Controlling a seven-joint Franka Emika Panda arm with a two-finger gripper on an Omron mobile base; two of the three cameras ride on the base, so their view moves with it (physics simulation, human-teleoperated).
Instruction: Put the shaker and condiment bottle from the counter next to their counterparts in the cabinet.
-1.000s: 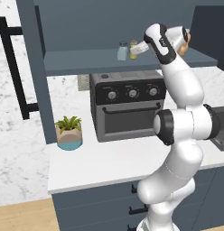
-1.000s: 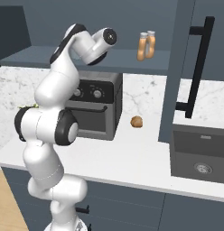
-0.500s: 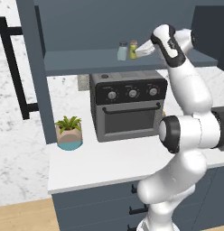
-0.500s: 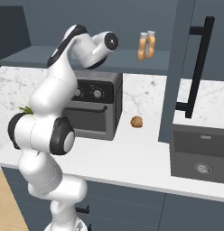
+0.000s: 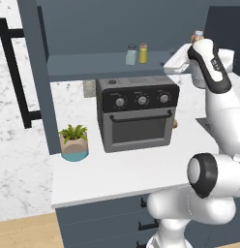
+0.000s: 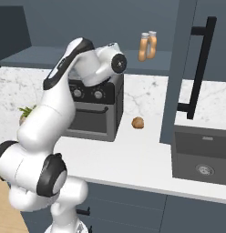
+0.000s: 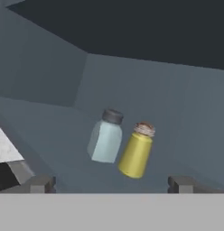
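Shaker stands on cabinet shelf, just beside grey-blue counterpart. Two orange bottles share the shelf, side by side. Gripper empty, fingers spread. Both placements look done; nothing apparently left.

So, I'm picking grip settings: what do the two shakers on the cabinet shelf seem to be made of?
The yellow-green shaker looks like smooth, opaque painted metal or plastic with a soft sheen; its tan-gold cap looks metallic and ridged. The pale grey-blue shaker beside it looks like frosted glass or matte plastic, evenly pale, with a dark matte cap. Being rendered, neither material is certain.
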